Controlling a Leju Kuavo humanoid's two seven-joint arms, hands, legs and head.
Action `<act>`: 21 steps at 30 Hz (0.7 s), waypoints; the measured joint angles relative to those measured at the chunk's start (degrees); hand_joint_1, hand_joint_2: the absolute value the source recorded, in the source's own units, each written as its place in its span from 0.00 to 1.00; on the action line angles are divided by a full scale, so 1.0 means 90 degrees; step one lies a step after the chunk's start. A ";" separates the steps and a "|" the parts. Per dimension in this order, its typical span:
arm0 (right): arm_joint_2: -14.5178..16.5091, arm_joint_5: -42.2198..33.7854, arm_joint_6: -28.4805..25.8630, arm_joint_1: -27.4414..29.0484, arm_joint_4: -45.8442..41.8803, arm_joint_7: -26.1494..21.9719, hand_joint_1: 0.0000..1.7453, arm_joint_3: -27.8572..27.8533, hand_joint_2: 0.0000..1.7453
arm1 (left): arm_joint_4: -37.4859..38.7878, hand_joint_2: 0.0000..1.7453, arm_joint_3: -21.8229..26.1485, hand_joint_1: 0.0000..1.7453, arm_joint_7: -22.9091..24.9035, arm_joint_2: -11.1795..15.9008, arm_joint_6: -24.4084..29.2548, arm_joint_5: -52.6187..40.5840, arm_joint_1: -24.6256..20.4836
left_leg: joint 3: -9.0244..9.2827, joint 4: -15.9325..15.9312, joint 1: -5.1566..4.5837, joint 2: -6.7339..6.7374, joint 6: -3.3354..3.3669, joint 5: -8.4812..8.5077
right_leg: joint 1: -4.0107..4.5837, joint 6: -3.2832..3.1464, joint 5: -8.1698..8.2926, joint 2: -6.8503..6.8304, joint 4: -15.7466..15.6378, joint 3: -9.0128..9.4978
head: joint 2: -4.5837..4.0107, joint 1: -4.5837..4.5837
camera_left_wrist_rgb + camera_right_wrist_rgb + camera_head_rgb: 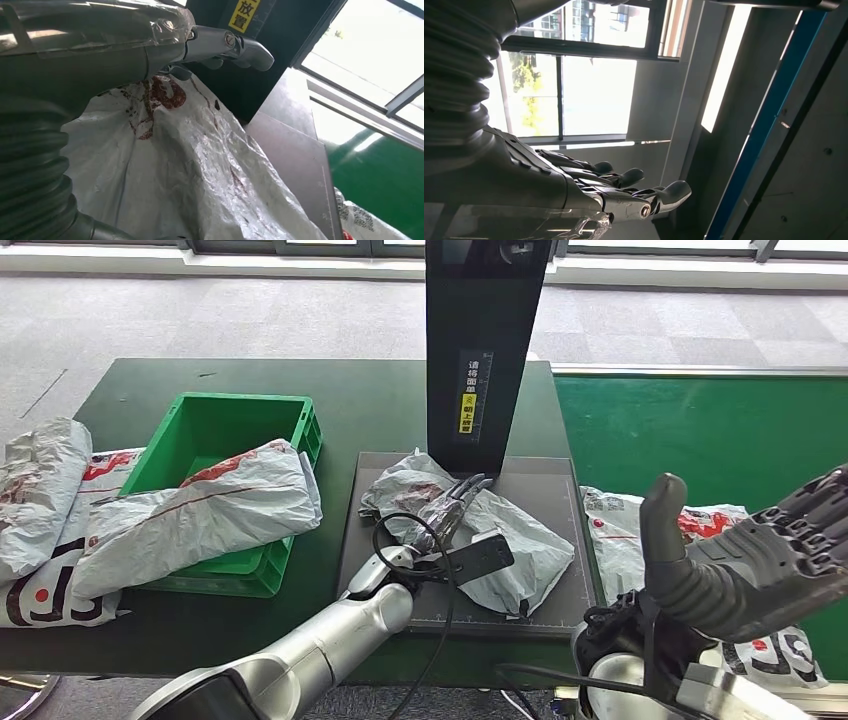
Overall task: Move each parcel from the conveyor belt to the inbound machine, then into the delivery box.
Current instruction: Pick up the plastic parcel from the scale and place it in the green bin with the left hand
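Observation:
A crumpled grey parcel (510, 550) (190, 165) with red print lies on the dark platform (540, 485) of the inbound machine, in front of its black column (485, 350). My left hand (452, 502) (220, 45) reaches over this parcel with its fingers stretched out, not closed around it. My right hand (760, 565) (624, 192) is raised at the right, fingers apart and empty. Beneath it another parcel (612, 540) lies on the green conveyor belt (720, 430). The green delivery box (215, 430) at the left holds a large grey parcel (220, 510) that hangs over its rim.
More grey parcels (40, 490) lie piled on the table left of the box. A black cable (395, 530) loops at my left wrist. Grey carpet floor (200, 310) lies beyond the table.

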 joint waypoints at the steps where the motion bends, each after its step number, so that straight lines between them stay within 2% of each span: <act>1: 0.0000 -0.0012 0.0000 0.0000 0.0001 0.0000 0.00 0.0000 1.00 | 0.0029 1.00 -0.0038 0.00 0.0029 0.0000 -0.0048 -0.0023 -0.0008 | 0.0000 0.0000 0.0000 0.0000 0.0000 0.0000 | 0.0000 0.0000 0.0000 0.0000 0.0000 0.0000 | 0.0000 0.0000; 10: 0.0000 -0.0062 0.0000 -0.0001 0.0025 0.0000 0.00 0.0000 1.00 | 0.0265 1.00 -0.0526 0.00 0.0275 0.0000 -0.0419 -0.0415 -0.0014 | -0.0002 0.0000 0.0000 -0.0002 0.0000 0.0000 | 0.0000 0.0000 0.0000 -0.0003 0.0000 0.0000 | 0.0000 0.0000; 11: 0.0000 -0.0062 0.0000 -0.0002 0.0028 0.0000 0.00 0.0000 1.00 | 0.0285 1.00 -0.0562 0.05 0.0283 0.0000 -0.0438 -0.0421 -0.0015 | -0.0002 0.0000 0.0000 -0.0002 0.0000 0.0000 | 0.0000 0.0000 0.0000 -0.0003 0.0000 0.0000 | 0.0000 0.0000; 14: 0.0000 -0.0061 0.0001 -0.0002 0.0033 0.0000 0.00 0.0000 1.00 | 0.0338 1.00 -0.0679 0.78 0.0362 0.0000 -0.0604 -0.0470 -0.0018 | -0.0002 0.0000 0.0000 -0.0002 0.0000 0.0000 | 0.0000 0.0000 0.0000 -0.0004 0.0000 0.0000 | 0.0000 -0.0001; 15: 0.0000 -0.0059 0.0001 -0.0002 0.0033 0.0000 0.00 0.0000 1.00 | 0.0353 1.00 -0.0727 0.98 0.0399 0.0000 -0.0671 -0.0511 -0.0019 | -0.0002 0.0000 0.0000 -0.0003 0.0000 0.0000 | 0.0000 0.0000 0.0000 -0.0004 0.0000 0.0000 | 0.0000 -0.0001; 21: 0.0000 -0.0007 0.0000 0.0000 0.0033 0.0000 0.00 0.0000 1.00 | 0.0426 1.00 -0.1030 1.00 0.0611 0.0000 -0.0841 -0.0868 -0.0041 | -0.0001 0.0000 0.0000 -0.0003 0.0000 0.0000 | 0.0000 0.0000 0.0000 -0.0004 0.0000 0.0001 | 0.0000 0.0000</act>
